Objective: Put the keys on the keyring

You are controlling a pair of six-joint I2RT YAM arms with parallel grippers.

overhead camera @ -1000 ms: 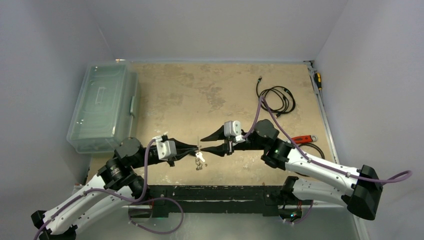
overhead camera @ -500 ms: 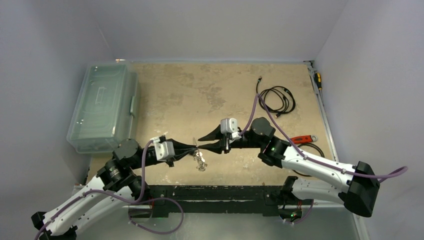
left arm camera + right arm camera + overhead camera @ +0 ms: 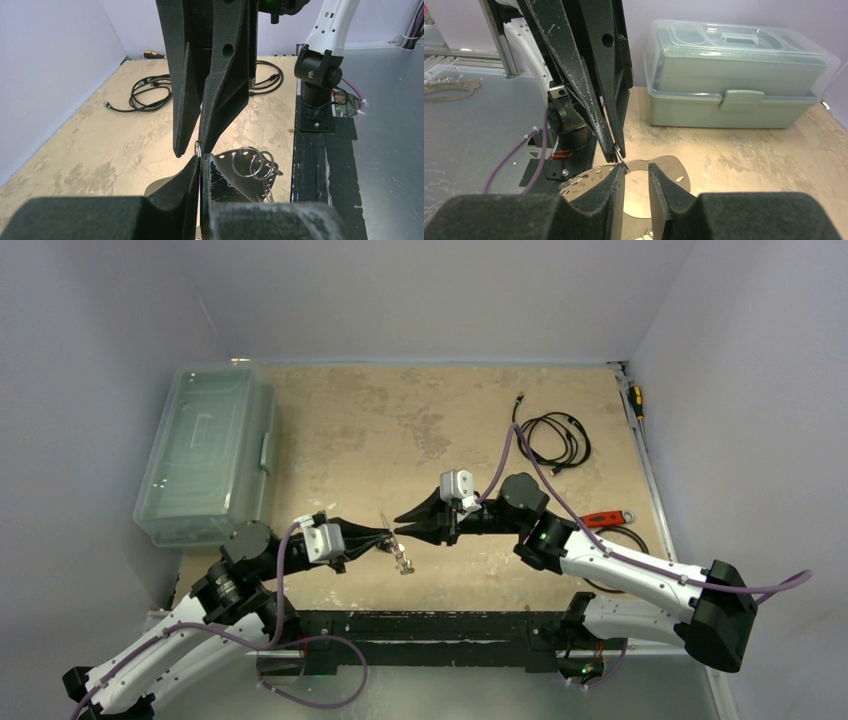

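Note:
My left gripper [image 3: 388, 537] is shut on a thin wire ring [image 3: 198, 148] at the edge of the keyring [image 3: 664, 167], a flat silvery crescent plate with small holes. The plate looks dark in the left wrist view [image 3: 230, 175], with split rings [image 3: 255, 162] hanging on it. A small silvery cluster [image 3: 403, 562], probably the keys, dangles below the grippers; I cannot tell the two keys apart. My right gripper [image 3: 398, 525] is partly open, tip to tip with the left. In the right wrist view [image 3: 636, 170] one of its fingers [image 3: 616, 175] touches the wire ring.
A clear lidded toolbox [image 3: 205, 455] stands at the left. A coiled black cable [image 3: 555, 440] lies at the back right, a red-handled wrench [image 3: 605, 518] by the right arm, a screwdriver [image 3: 635, 395] at the right wall. A black strip [image 3: 430, 625] runs along the near edge.
My right gripper has barely moved but has partly closed. The left gripper has barely moved, still shut, and the dangling cluster still hangs below.

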